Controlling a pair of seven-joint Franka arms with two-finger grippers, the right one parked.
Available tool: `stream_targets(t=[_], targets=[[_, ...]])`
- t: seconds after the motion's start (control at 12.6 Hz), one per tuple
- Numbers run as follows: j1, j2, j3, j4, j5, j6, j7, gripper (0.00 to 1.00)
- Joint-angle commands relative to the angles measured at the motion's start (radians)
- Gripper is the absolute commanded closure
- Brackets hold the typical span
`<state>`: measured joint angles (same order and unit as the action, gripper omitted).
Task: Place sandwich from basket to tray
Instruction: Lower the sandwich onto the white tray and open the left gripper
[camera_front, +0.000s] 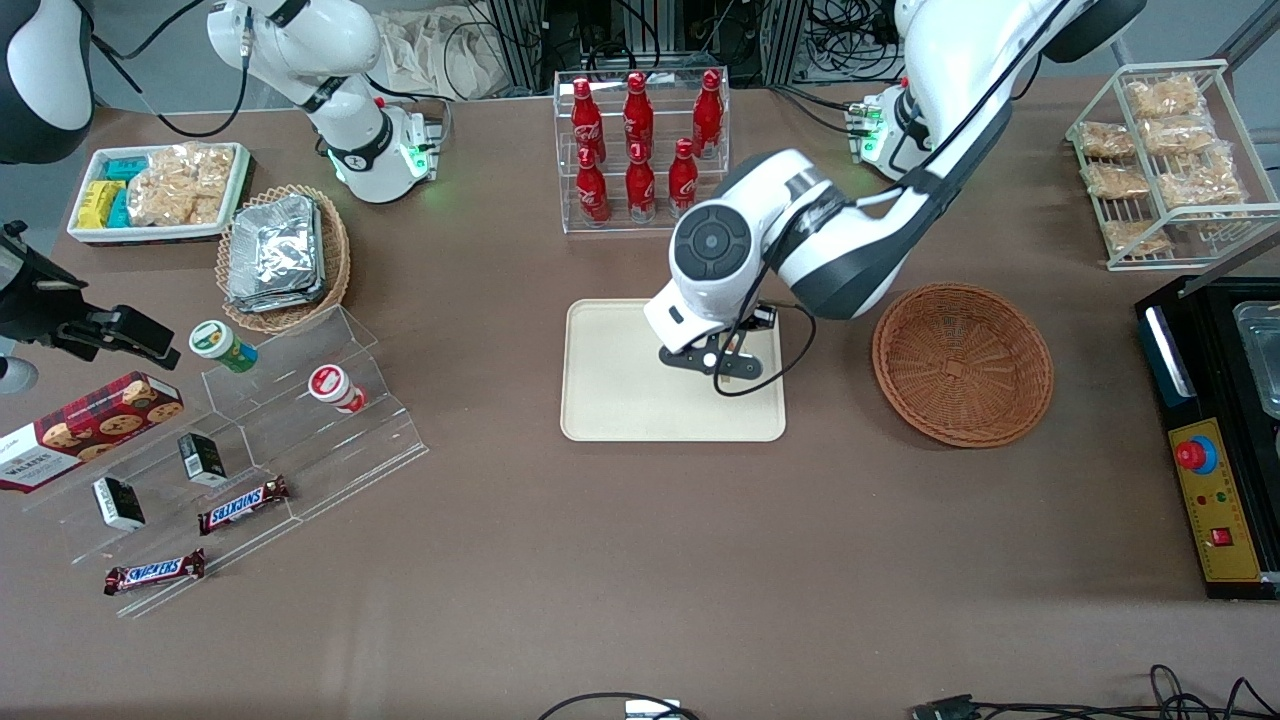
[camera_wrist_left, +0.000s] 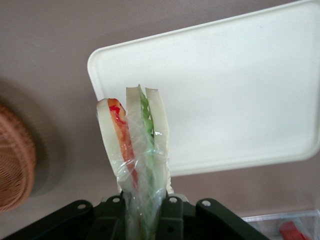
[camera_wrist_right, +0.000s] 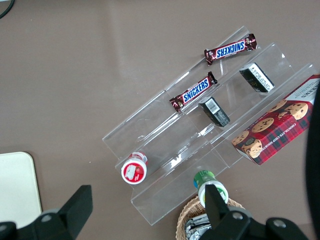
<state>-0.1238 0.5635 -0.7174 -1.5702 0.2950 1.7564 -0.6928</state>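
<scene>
The sandwich (camera_wrist_left: 135, 145), a plastic-wrapped white-bread wedge with red and green filling, sticks out from between my black fingers (camera_wrist_left: 172, 212). My gripper (camera_wrist_left: 145, 210) is shut on its narrow end. In the front view the gripper (camera_front: 725, 365) hangs well above the cream-beige tray (camera_front: 620, 390), at the tray's edge nearest the basket, and the wrist hides the sandwich there. The tray (camera_wrist_left: 225, 100) is bare in the wrist view. The reddish-brown wicker basket (camera_front: 962, 362) sits empty beside the tray, toward the working arm's end of the table; its rim (camera_wrist_left: 12, 165) shows in the wrist view.
A clear rack of red bottles (camera_front: 640, 140) stands farther from the camera than the tray. A wire rack of snack bags (camera_front: 1160, 160) and a black box with a red button (camera_front: 1210, 440) are at the working arm's end. A tan basket of foil packets (camera_front: 285, 255) and an acrylic step display (camera_front: 250, 450) lie toward the parked arm's end.
</scene>
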Motion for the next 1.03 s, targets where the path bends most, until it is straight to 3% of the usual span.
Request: stream_targets(t=[0.0,0.16,0.48,0.63,0.71,0.79,0.87,0.95], targets=[[0.01,-0.016,0.056,-0.135,0.016,0.164,-0.017,0.82],[0.009,0.012,0.087,-0.201,0.061,0.276,-0.03,0.82],[0.009,0.088,0.089,-0.212,0.151,0.333,-0.085,0.82],[0.007,0.098,0.089,-0.214,0.153,0.341,-0.09,0.81],[0.009,0.099,0.089,-0.214,0.153,0.341,-0.09,0.75],[0.007,0.099,0.089,-0.214,0.151,0.341,-0.096,0.3],[0.007,0.099,0.089,-0.215,0.151,0.339,-0.12,0.0],[0.004,0.099,0.089,-0.214,0.151,0.338,-0.129,0.0]])
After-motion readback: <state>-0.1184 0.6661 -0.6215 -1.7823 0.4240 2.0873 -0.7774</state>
